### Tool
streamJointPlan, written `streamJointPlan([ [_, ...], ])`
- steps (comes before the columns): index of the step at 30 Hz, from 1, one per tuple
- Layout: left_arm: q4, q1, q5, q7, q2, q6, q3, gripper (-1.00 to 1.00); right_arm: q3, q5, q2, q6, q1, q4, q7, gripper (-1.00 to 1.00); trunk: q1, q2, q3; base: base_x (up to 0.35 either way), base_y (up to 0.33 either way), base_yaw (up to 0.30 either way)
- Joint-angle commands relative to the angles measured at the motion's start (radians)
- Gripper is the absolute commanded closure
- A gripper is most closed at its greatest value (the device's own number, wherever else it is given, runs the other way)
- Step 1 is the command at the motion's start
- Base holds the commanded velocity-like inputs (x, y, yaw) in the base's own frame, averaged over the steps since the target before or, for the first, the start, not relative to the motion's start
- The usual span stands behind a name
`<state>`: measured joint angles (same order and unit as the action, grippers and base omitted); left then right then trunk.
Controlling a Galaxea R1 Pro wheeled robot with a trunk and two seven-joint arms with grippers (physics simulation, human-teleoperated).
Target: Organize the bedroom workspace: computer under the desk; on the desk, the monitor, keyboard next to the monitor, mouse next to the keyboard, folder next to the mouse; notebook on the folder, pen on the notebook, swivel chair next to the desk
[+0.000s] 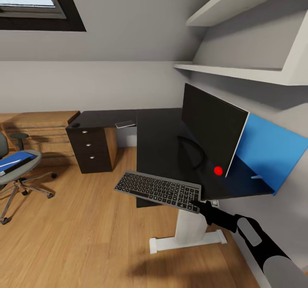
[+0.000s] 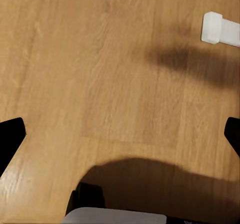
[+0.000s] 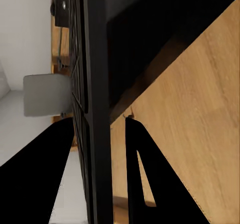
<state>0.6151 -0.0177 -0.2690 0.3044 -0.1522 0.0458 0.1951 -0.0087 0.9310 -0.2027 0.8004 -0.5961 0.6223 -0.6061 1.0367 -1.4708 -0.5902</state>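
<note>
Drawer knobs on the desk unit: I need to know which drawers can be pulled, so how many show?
3, in a vertical row on the drawer unit under the desk's far left end: top, middle, bottom. No others are visible.

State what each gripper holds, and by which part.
The right gripper holds the keyboard by its right end, fingers on either face. The left gripper is open and holds nothing.

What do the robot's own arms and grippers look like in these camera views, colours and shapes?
In the head view the right arm is a chain of rounded black tubular links with grey panels and a grey lower segment, ending in a black wrist. The right gripper has two flat, matte black, tapering fingers. The left gripper's black fingertips show at the picture's sides, above a grey and black housing. No cables or markings are visible.
</note>
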Motion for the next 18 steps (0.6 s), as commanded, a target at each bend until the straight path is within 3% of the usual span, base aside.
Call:
streamJointPlan([
  [1,0.000,-0.001,-0.009,0.004,0.000,0.005,0.003,-1.00,-0.002,0.002,0.002,0.004,-0.001,0.000,-0.007,1.00,-0.004,0.007,0.002,0.000,0.000,0.000],
  [5,0.000,0.000,-0.009,-0.017,0.000,0.005,0.003,-1.00,0.002,0.001,0.007,0.001,-0.001,0.000,-0.019,1.00,-0.019,0.035,0.015,0.000,0.000,0.000],
  [10,0.000,0.000,-0.009,-0.107,0.006,-0.035,0.004,-1.00,0.028,-0.001,0.015,-0.001,-0.001,0.002,-0.023,1.00,-0.039,0.070,0.030,0.000,0.000,0.000],
  [13,0.000,0.000,-0.009,-0.159,0.028,-0.134,0.005,-1.00,0.040,-0.001,0.019,-0.003,-0.001,0.004,-0.024,1.00,-0.050,0.091,0.040,0.000,0.000,0.000],
  [17,-0.031,0.000,-0.008,-0.284,0.058,-0.340,0.005,-1.00,0.046,-0.003,0.040,-0.004,-0.001,0.007,-0.024,1.00,-0.065,0.119,0.052,0.000,0.000,0.000],
  [18,-0.036,0.000,-0.007,-0.299,0.061,-0.362,0.005,-1.00,0.046,-0.003,0.045,-0.005,-0.001,0.007,-0.024,1.00,-0.069,0.126,0.056,0.000,0.000,0.000],
])
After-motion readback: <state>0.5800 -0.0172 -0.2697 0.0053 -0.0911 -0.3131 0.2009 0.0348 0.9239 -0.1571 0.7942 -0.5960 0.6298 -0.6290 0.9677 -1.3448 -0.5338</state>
